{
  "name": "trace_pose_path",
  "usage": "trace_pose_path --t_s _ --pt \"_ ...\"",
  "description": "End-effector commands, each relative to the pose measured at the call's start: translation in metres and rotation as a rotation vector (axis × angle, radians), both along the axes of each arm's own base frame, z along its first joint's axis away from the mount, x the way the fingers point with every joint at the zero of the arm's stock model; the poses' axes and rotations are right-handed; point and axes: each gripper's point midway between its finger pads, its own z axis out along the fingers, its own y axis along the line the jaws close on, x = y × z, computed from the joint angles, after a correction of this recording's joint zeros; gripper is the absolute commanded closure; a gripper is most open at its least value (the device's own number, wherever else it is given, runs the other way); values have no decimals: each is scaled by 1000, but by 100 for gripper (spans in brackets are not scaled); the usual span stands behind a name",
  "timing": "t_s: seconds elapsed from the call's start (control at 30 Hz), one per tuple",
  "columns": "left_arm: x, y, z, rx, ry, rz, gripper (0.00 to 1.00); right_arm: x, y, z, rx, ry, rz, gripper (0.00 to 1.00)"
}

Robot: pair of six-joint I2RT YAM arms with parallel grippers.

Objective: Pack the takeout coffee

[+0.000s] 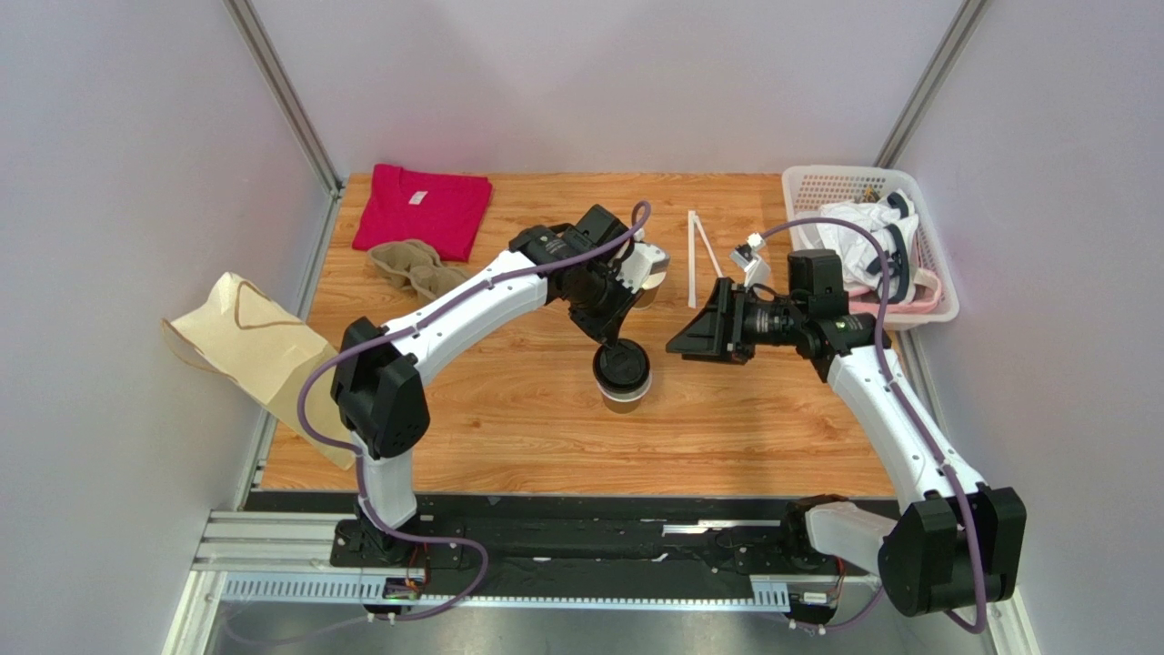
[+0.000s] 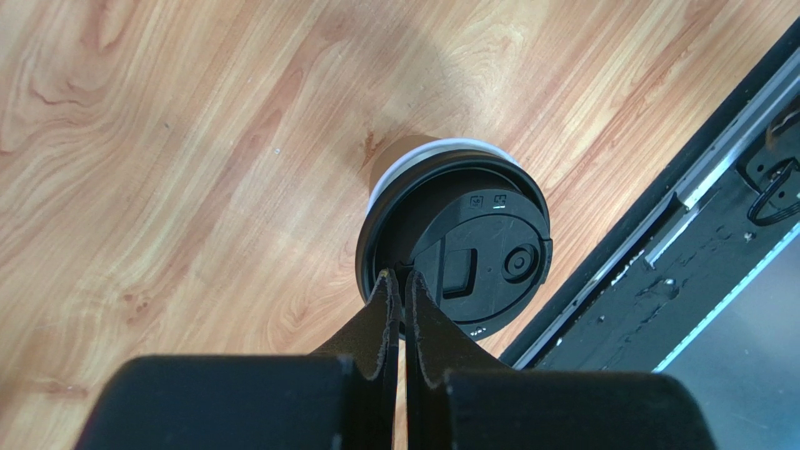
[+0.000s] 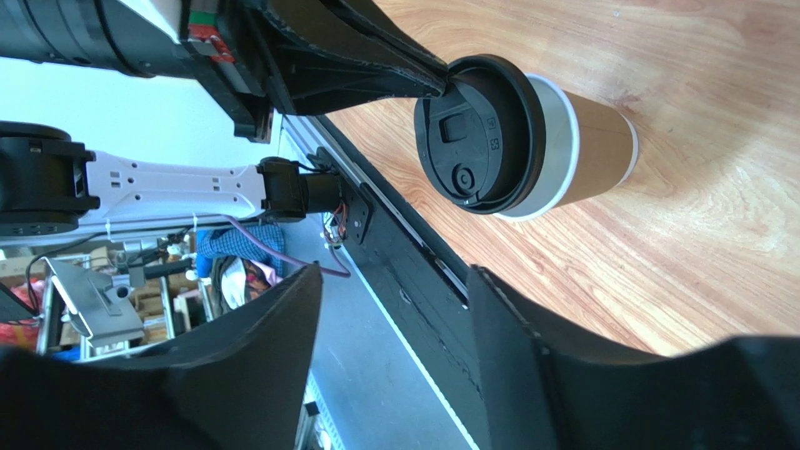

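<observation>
The takeout coffee (image 1: 623, 374), a tan paper cup with a black lid, stands upright mid-table. In the left wrist view the lid (image 2: 469, 253) sits slightly askew, with the cup's white rim (image 2: 413, 155) showing at one side. My left gripper (image 1: 615, 339) is shut, and its tips (image 2: 400, 278) rest on the lid's near edge. I cannot tell whether they pinch the rim. My right gripper (image 1: 679, 341) is open and empty, just right of the cup. In the right wrist view it (image 3: 394, 309) faces the cup (image 3: 587, 141).
A tan paper bag (image 1: 253, 348) lies off the table's left edge. A cardboard cup carrier (image 1: 417, 266) and a red shirt (image 1: 421, 208) lie at the back left. A white straw (image 1: 704, 259) lies at the back centre. A white basket (image 1: 820, 184) of items stands at the back right.
</observation>
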Motion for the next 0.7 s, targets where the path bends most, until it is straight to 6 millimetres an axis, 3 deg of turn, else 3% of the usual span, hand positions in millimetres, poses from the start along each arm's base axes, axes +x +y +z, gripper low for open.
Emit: trace_pose_path --t_s 0.0,0.67 --pt "3 -8 6 -48 -5 73 100 5 4 2 64 3 -22 41" --pt "-1 -7 -16 -40 36 120 100 2 19 -21 79 54 -27 61"
